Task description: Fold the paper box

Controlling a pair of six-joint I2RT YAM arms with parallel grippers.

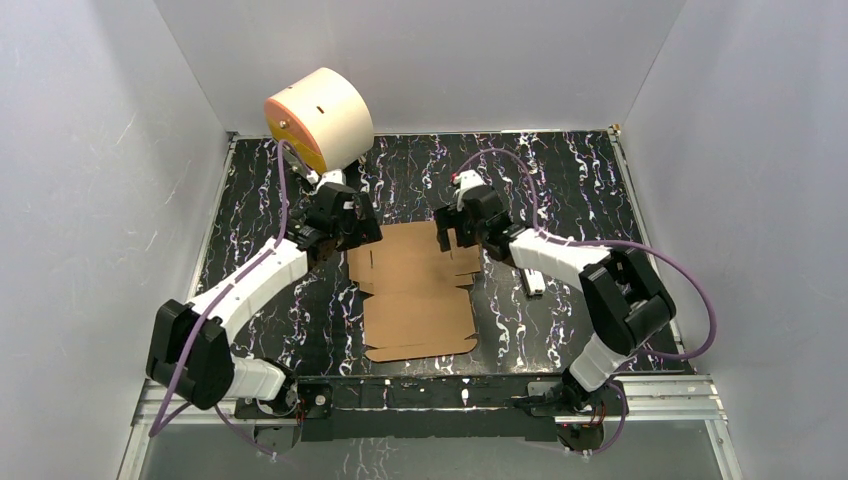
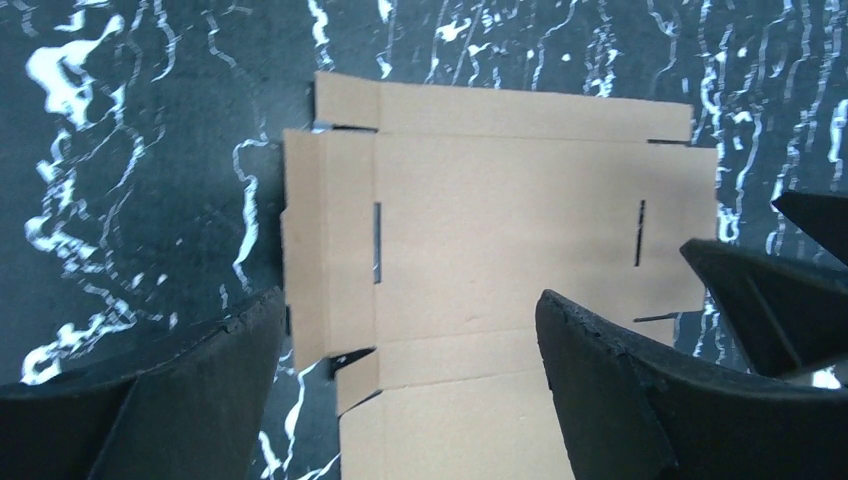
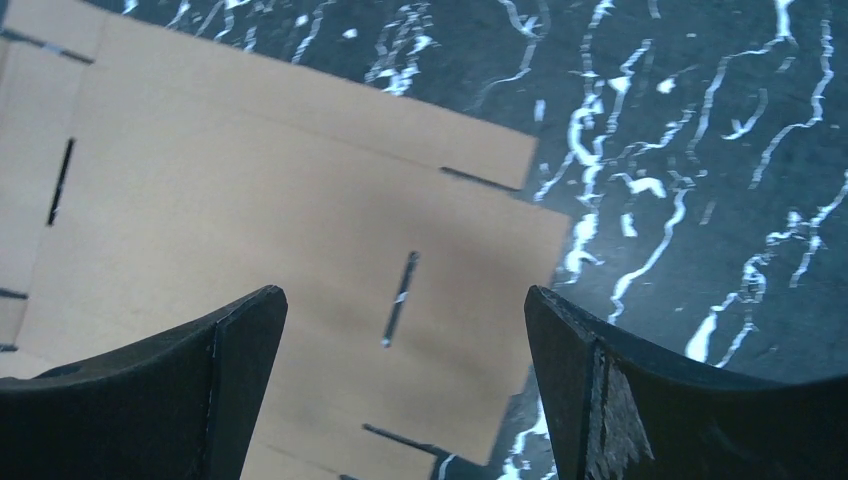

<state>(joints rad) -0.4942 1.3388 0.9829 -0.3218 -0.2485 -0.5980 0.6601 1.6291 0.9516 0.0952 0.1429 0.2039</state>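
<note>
left pincer (image 2: 405, 310) and right pincer (image 3: 400, 300) both released, empty above the flat brown die-cut cardboard sheet (image 1: 415, 290), which any push could skid across the black marbled counter (image 1: 560, 180).

No lettering, number, brand mark or sign can be read in any of the views. The flat brown cardboard die-cut sheet (image 1: 415, 295) shows only cut slots and crease lines on a plain surface. The cream cylinder with an orange face (image 1: 322, 115) bears a few small dark marks, too small to read. The small white-and-black bar (image 1: 534, 282) is too small to tell.
</note>
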